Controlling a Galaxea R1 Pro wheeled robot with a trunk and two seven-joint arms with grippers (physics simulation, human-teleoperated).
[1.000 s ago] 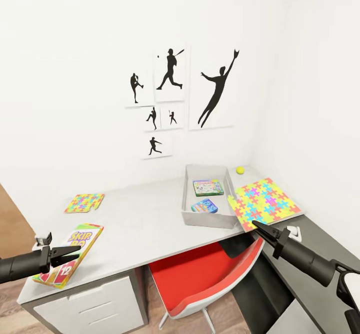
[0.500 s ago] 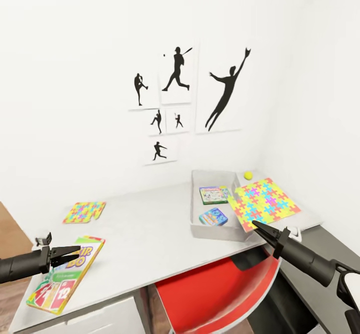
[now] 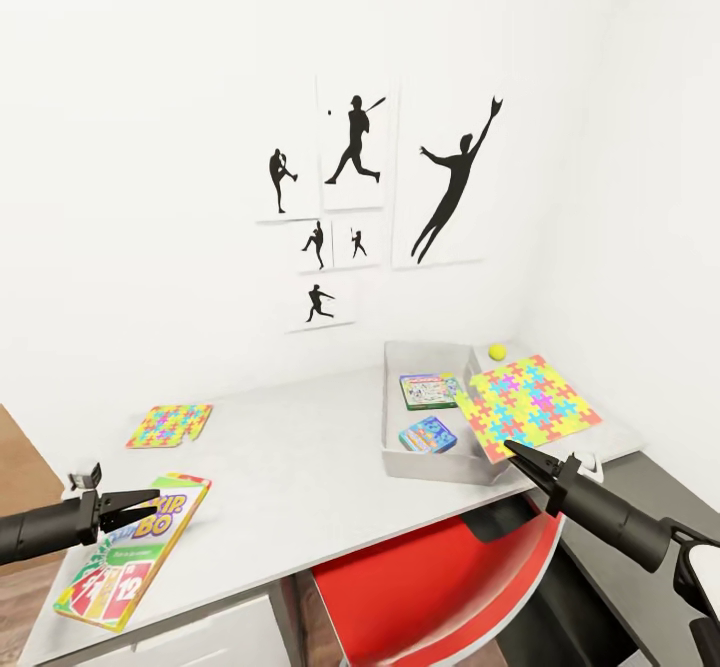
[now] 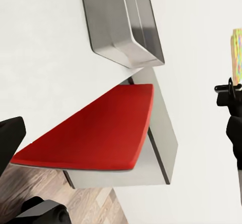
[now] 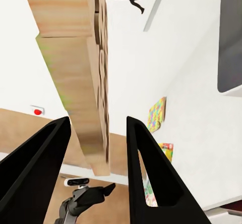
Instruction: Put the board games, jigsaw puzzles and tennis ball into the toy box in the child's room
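White-walled corner, grey table [image 3: 300, 467]. Nearest: left gripper [image 3: 135, 503] over a Skip-Bo board game [image 3: 130, 552] at the table's front-left edge, jaw state unclear. Right gripper [image 3: 520, 455], holding the large jigsaw puzzle, by the toy box [image 3: 430, 462]. Box holds two board games [image 3: 428, 389]. Large jigsaw puzzle [image 3: 528, 403] is held up beside it; small jigsaw puzzle [image 3: 170, 424] far-left. Tennis ball [image 3: 496, 351] behind.

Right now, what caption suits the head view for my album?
Two grippers hover before a desk holding a toy box, a puzzle and a card game.

red chair seat [image 4: 96, 128], grey toy box [image 4: 123, 19]
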